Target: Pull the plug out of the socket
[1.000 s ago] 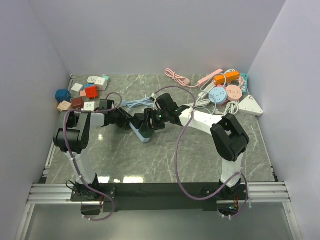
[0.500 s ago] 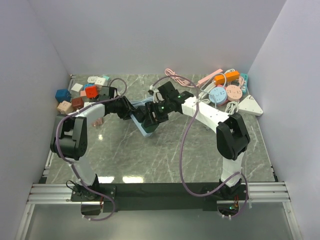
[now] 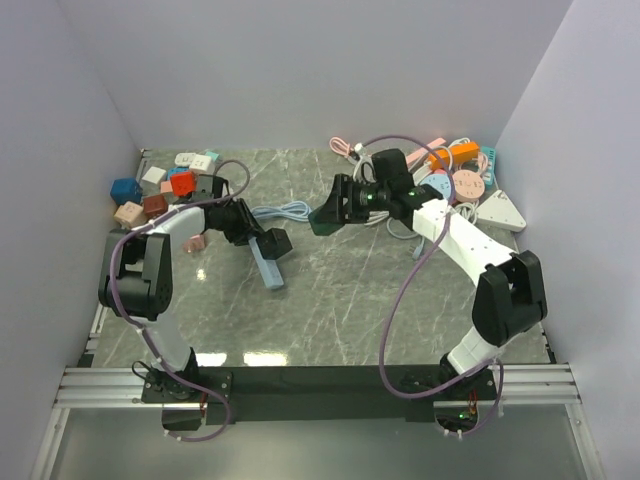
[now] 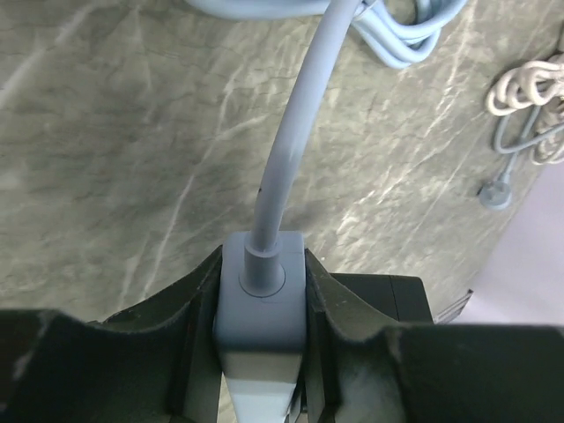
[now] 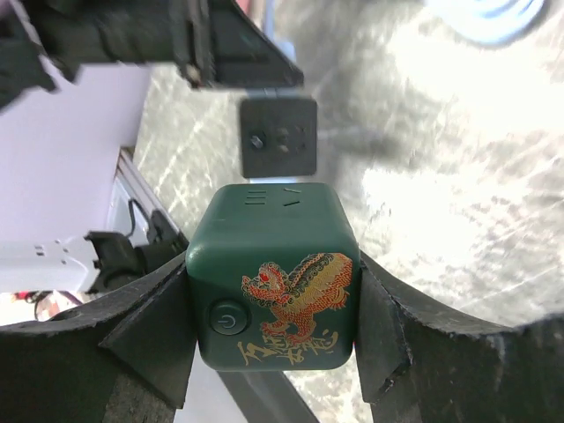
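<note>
My left gripper (image 3: 268,243) is shut on the cable end of a light blue power strip (image 3: 268,268), which lies slanted toward the near side. In the left wrist view its jaws (image 4: 262,275) clamp the strip's blue-grey end block (image 4: 260,308), and the blue cable (image 4: 295,132) runs away from it. My right gripper (image 3: 328,215) is shut on a dark green cube adapter (image 3: 325,224), held clear of the strip to its right. The right wrist view shows the cube (image 5: 273,264) with a dragon print and a power button between the fingers of the gripper (image 5: 273,300).
Several coloured cube adapters (image 3: 165,185) sit at the back left. A pile of round and long power strips with cables (image 3: 455,180) and a white triangular strip (image 3: 500,212) lie at the back right. The blue cable is coiled (image 3: 285,211) between the arms.
The green cube was against the blue strip before. My right gripper has carried it right and back, off the strip. The left gripper keeps hold of the strip, which has swung nearer.
</note>
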Robot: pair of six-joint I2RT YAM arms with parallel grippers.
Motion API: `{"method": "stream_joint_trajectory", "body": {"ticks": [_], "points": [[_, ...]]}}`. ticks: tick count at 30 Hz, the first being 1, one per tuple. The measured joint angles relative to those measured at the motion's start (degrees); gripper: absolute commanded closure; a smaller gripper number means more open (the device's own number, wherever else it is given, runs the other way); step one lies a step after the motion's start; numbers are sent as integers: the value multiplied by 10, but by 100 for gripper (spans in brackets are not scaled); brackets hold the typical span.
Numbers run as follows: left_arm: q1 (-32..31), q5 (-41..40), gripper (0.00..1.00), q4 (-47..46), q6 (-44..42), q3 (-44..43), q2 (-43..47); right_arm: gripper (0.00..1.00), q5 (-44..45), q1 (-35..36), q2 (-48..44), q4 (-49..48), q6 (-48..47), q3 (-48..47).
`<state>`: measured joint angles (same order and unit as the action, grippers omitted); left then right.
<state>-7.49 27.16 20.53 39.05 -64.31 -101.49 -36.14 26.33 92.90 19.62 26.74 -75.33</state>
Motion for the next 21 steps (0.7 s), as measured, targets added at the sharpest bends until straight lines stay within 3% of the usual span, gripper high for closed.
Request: {"method": "stream_joint_trajectory", "body": {"ticks": [5, 12, 18, 21], "points": [[0, 8, 100, 2, -7, 0, 0, 100, 28, 5, -3, 22, -14, -20], [-17, 85, 97, -63, 27, 21, 5, 100, 95, 0, -21, 63, -23, -5], [-96, 129, 85, -118, 46, 72, 5, 100, 130, -10, -45, 77, -26, -1], [-132, 141, 65, -140, 52, 102, 5, 100, 140, -11, -51, 80, -28, -1]]}}
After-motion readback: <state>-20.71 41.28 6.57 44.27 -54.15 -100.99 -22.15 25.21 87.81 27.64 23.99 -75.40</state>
